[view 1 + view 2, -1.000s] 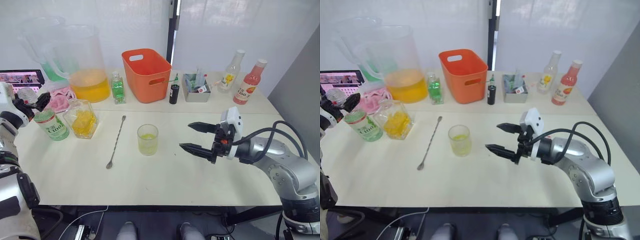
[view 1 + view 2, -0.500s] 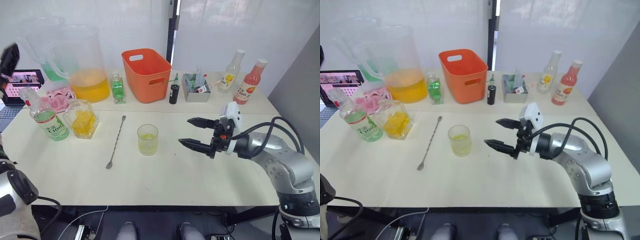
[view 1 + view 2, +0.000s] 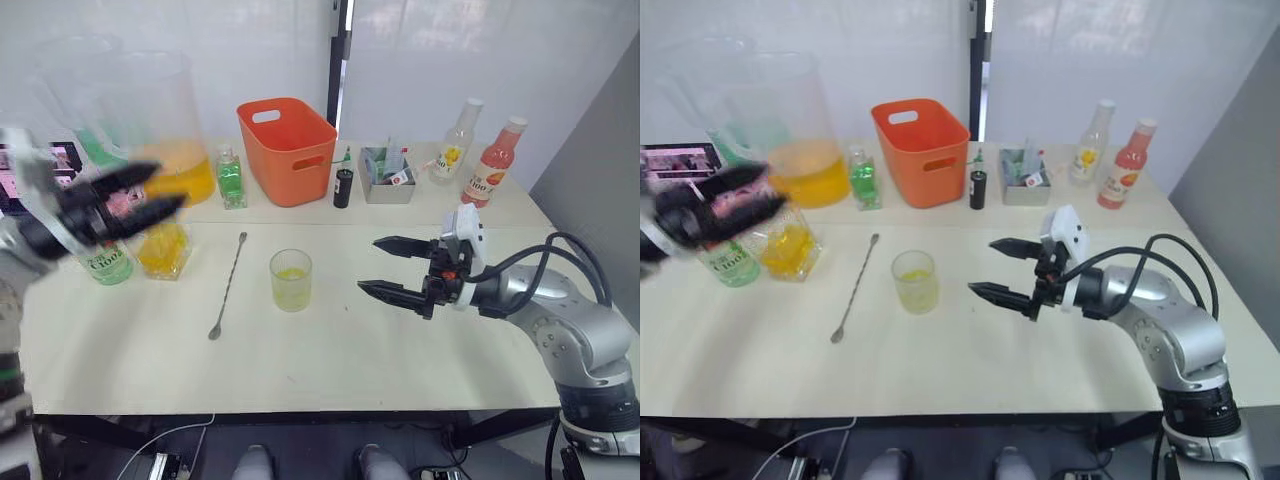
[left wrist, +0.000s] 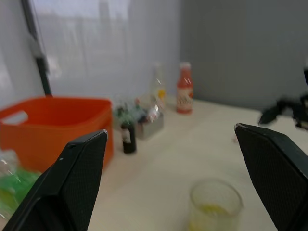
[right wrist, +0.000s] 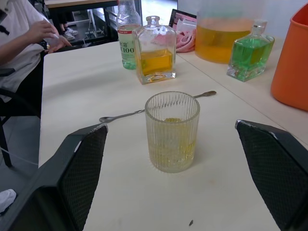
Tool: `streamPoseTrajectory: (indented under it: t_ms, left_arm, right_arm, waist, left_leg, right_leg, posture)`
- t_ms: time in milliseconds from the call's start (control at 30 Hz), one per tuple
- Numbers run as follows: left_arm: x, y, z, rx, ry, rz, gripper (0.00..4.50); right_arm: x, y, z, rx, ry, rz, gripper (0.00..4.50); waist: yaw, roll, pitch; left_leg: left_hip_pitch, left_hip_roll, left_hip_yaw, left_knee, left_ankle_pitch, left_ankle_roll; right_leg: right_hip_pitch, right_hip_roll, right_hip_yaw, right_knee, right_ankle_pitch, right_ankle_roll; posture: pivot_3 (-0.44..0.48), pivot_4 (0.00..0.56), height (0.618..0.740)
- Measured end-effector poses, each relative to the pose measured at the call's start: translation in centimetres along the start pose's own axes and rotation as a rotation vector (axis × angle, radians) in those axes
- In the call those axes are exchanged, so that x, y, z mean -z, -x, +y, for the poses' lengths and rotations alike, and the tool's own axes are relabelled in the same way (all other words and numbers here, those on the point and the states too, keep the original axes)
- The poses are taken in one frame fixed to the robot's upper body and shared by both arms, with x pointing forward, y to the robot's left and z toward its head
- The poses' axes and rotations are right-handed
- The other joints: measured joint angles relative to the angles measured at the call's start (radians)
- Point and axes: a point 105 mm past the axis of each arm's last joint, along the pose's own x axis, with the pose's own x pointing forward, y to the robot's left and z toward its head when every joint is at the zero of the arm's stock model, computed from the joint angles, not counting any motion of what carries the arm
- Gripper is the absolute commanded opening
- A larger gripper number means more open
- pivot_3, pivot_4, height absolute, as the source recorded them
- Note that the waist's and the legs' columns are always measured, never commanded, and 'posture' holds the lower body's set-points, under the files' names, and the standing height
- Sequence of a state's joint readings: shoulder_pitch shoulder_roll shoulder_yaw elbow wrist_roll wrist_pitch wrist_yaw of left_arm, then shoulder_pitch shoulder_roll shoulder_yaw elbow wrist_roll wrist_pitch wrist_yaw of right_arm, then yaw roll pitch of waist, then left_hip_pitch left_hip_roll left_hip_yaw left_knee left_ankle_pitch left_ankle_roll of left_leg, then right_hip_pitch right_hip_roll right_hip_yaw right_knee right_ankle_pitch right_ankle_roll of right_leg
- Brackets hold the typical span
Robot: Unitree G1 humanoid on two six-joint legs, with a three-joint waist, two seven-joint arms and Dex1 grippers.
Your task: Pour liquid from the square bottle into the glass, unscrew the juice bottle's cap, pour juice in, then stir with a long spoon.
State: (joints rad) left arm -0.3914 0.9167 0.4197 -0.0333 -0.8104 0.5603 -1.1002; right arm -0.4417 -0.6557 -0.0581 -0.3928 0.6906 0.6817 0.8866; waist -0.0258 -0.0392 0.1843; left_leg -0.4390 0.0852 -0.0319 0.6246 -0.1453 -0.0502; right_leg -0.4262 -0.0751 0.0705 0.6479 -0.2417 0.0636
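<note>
Hovering above table's left end, left gripper [image 3: 140, 195] open, empty, in front of juice bottle [image 3: 108, 262] and square bottle [image 3: 160, 248]. Glass [image 3: 291, 280] mid-table, shallow yellow liquid [image 5: 172, 150] inside (ribbed wall). Long spoon [image 3: 229, 286] flat between square bottle and glass. Right gripper [image 3: 398, 268] open, empty, just right of glass. Person's hand [image 5: 42, 32] at far table end.

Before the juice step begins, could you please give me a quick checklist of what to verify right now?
1. Glass upright, holding some yellow liquid: ok.
2. Juice bottle upright beside the square bottle: ok.
3. Juice bottle's cap off: cannot tell.
4. Left gripper open, holding nothing: ok.
5. Right gripper open, apart from the glass: ok.
6. Long spoon flat on the table, untouched: ok.
</note>
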Motion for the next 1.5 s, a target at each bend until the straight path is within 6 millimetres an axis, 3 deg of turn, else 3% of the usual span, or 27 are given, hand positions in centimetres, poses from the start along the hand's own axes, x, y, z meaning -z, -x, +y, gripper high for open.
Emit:
streamPoseTrajectory:
  t_ms: [67, 200, 300, 467, 667, 900, 1167, 1300, 1500]
  left_arm:
    - [2.2, 0.6, -0.4, -0.002, 0.022, 0.066, 4.47]
    - [3.4, 1.2, -1.2, -0.007, 0.0, 0.102, 4.47]
    - [5.7, 2.1, -2.0, -0.036, 0.041, 0.123, 4.47]
    - [8.1, 4.4, -2.8, -0.14, 0.06, 0.153, 4.47]
    - [10.9, 7.8, -2.3, -0.301, 0.052, 0.223, 4.47]
    - [12.9, 10.2, -1.8, -0.396, 0.048, 0.263, 4.47]
    - [13.4, 10.8, -2.0, -0.461, 0.047, 0.247, 4.47]
    - [13.8, 11.4, -2.6, -0.514, 0.055, 0.252, 4.47]
    - [14.2, 11.8, -4.0, -0.607, 0.064, 0.243, 4.47]
  right_arm:
    - [0.4, 0.2, 0.4, 0.002, -0.005, 0.007, 4.5]
    - [1.0, 0.5, 1.4, -0.002, -0.002, 0.026, 4.5]
    - [1.8, 0.8, 2.2, -0.009, -0.016, 0.048, 4.5]
    - [2.1, 1.1, 1.8, 0.074, -0.034, -0.01, 4.5]
    - [5.9, 4.1, 0.8, 0.201, -0.064, 0.08, 4.5]
    - [8.7, 7.6, 0.0, 0.327, -0.075, 0.152, 4.5]
    - [8.7, 9.1, -1.1, 0.33, -0.05, 0.173, 4.5]
    - [6.6, 9.2, -2.4, 0.276, -0.004, 0.158, 4.5]
    - [3.3, 7.9, -1.8, 0.073, -0.026, 0.097, 4.5]
  waist:
    - [0.001, 0.0, 0.0]
    - [0.009, 0.0, 0.0]
    - [0.012, 0.0, 0.0]
    - [0.011, 0.0, 0.0]
    - [0.016, 0.0, 0.0]
    - [0.013, 0.0, 0.0]
    - [0.008, 0.0, 0.0]
    - [0.008, 0.0, 0.0]
    - [0.011, 0.0, 0.0]
  left_leg:
    - [0.0, 0.0, 0.0, 0.0, 0.0, 0.0]
    - [0.0, 0.0, 0.001, 0.001, 0.0, 0.0]
    - [0.0, 0.0, 0.001, 0.001, 0.0, 0.0]
    - [0.001, 0.0, 0.001, 0.001, 0.0, 0.0]
    - [0.001, 0.0, 0.002, 0.002, 0.0, 0.0]
    - [0.001, 0.0, 0.002, 0.001, -0.003, -0.005]
    - [0.002, 0.0, 0.002, 0.001, -0.003, -0.005]
    - [0.002, 0.0, 0.003, 0.001, -0.003, -0.005]
    - [0.002, 0.0, 0.003, 0.001, -0.003, -0.005]
  right_leg:
    - [0.0, 0.0, 0.0, 0.0, -0.001, -0.002]
    - [0.001, -0.002, 0.0, -0.001, -0.005, -0.004]
    - [0.001, -0.002, 0.0, -0.002, -0.005, -0.004]
    - [0.001, -0.001, 0.0, -0.001, -0.005, -0.005]
    - [0.001, -0.002, 0.0, -0.003, -0.005, -0.005]
    - [0.001, -0.002, 0.0, -0.003, -0.005, -0.006]
    - [0.001, -0.002, 0.0, -0.003, -0.005, -0.005]
    - [0.001, -0.002, 0.0, -0.003, -0.005, -0.005]
    - [0.002, -0.002, 0.001, -0.004, -0.005, -0.005]
  posture:
    - [0.0, 0.15, 0.703]
    - [0.0, 0.15, 0.703]
    - [0.0, 0.15, 0.703]
    - [0.0, 0.15, 0.703]
    - [0.0, 0.15, 0.703]
    - [0.0, 0.15, 0.703]
    - [0.0, 0.15, 0.703]
    - [0.0, 0.15, 0.703]
    - [0.0, 0.15, 0.703]
